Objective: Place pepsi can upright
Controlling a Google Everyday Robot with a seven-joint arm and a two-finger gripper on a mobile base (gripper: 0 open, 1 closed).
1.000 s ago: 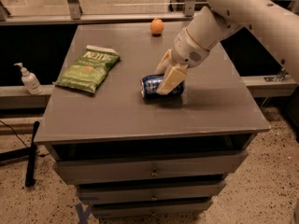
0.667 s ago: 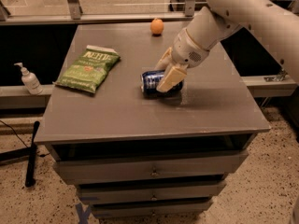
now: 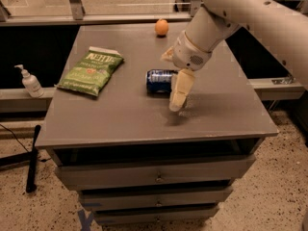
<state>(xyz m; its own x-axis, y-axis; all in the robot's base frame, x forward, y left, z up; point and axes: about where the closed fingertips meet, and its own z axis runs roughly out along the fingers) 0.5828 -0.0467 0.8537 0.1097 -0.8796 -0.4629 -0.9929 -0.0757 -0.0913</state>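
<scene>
The pepsi can (image 3: pixel 160 80) is dark blue and lies on its side near the middle of the grey table (image 3: pixel 120 119), its long axis running left to right. My gripper (image 3: pixel 172 82) comes down from the upper right on the white arm and straddles the can's right end. One finger (image 3: pixel 179 91) stands in front of the can with its tip near the tabletop. The other finger (image 3: pixel 168 56) is behind the can. The fingers stand wider apart than the can and appear open.
A green chip bag (image 3: pixel 91 71) lies flat on the table's left part. A small orange ball (image 3: pixel 161 27) sits near the back edge. A sanitizer bottle (image 3: pixel 30 82) stands on a ledge left of the table. Drawers sit below the tabletop.
The front finger has swung toward the table's front and lower, away from the can's side. The can still lies on its side in about the same place.
</scene>
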